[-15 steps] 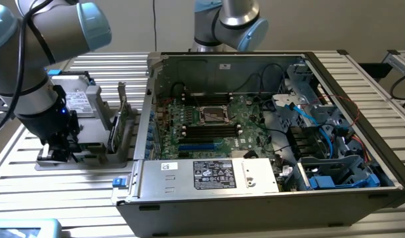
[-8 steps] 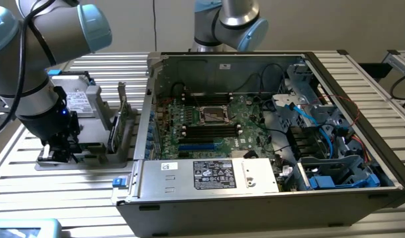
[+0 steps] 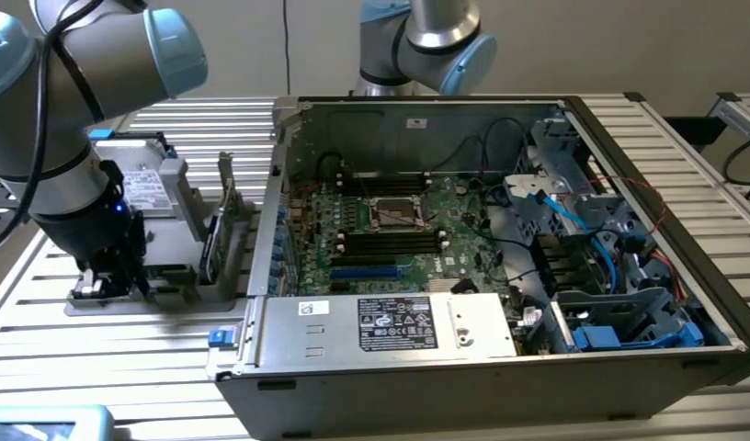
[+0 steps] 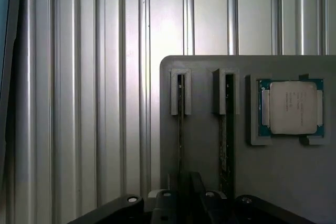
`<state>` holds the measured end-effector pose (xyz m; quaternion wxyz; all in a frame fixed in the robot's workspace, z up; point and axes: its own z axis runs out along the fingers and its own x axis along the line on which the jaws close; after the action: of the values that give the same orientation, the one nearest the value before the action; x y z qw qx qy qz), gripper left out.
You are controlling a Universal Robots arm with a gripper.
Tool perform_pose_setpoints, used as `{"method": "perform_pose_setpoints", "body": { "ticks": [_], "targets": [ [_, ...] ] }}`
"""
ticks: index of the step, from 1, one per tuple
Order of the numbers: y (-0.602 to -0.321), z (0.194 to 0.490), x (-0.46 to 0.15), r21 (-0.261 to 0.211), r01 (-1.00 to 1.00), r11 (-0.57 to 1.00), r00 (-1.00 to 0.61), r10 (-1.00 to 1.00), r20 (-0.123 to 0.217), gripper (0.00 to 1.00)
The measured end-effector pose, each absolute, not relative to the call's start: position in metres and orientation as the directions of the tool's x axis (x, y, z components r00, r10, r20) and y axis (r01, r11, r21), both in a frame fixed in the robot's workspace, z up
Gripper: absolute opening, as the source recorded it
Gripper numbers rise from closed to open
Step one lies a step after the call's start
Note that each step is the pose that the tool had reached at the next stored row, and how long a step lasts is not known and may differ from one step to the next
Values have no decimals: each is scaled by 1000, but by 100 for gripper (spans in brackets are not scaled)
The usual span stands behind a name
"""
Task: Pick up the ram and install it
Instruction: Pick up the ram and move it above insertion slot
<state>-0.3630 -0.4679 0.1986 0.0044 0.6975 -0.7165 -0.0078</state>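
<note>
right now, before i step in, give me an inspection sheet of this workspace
surface: slatted metal table with a grey holder on it
job's things: memory stick on edge in a holder slot; open computer case, its board exposed
clutter: second stick, processor chip, hard drive, upright card
hand: hand low over the holder, in line with the memory stick
cables: blue and black cables inside the case
surroundings: second arm behind the case
</note>
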Motion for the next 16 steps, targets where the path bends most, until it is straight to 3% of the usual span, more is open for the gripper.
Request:
{"method": "perform_pose_setpoints", "body": {
  "ticks": [1, 3, 16],
  "targets": [
    [-468, 199, -363, 18, -999, 27, -27, -1000, -5, 16],
    [-468, 199, -363, 17, -999, 27, -27, -1000, -5, 13],
    [-468, 252, -363, 17, -999, 27, -27, -1000, -5, 13]
  ]
}}
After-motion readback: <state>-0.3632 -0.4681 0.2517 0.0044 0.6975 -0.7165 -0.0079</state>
